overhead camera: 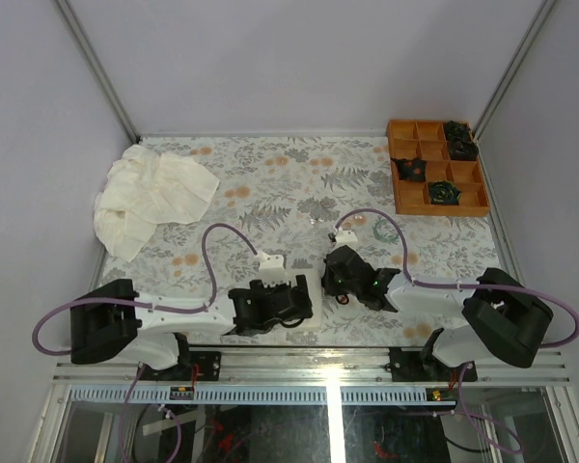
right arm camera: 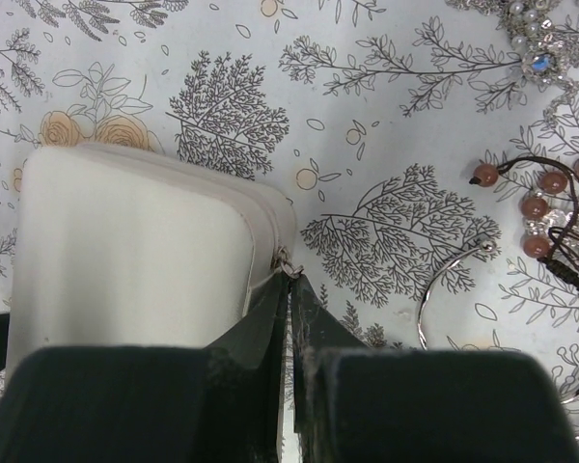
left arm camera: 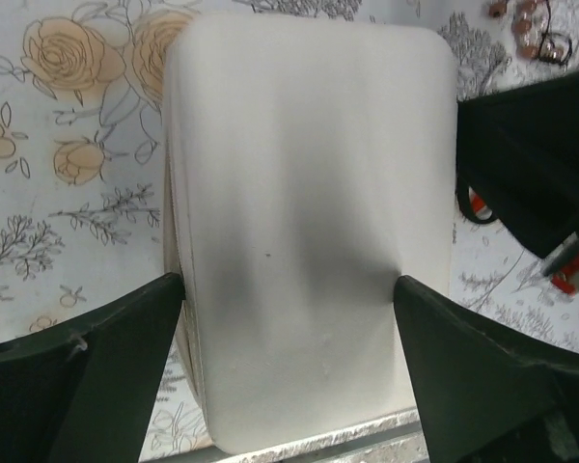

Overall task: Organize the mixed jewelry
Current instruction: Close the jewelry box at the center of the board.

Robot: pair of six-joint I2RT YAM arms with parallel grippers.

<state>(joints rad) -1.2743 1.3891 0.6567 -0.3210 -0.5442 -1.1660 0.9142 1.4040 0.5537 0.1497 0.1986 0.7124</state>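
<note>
The right gripper fills the foreground, its black fingers closed tip to tip at a small metal zip pull; whether they've caught it, I cannot tell. The mixed jewelry lies loose just beside it: a reddish-brown beaded cord bracelet, a thin silvery hoop, a pearl-and-crystal piece. The left gripper clamps the cream rounded zip case by both sides, probably steadying it for unzipping. The flower-printed worktop also carries an orange compartment tray and a crumpled white cloth, between plain grey walls.
</note>
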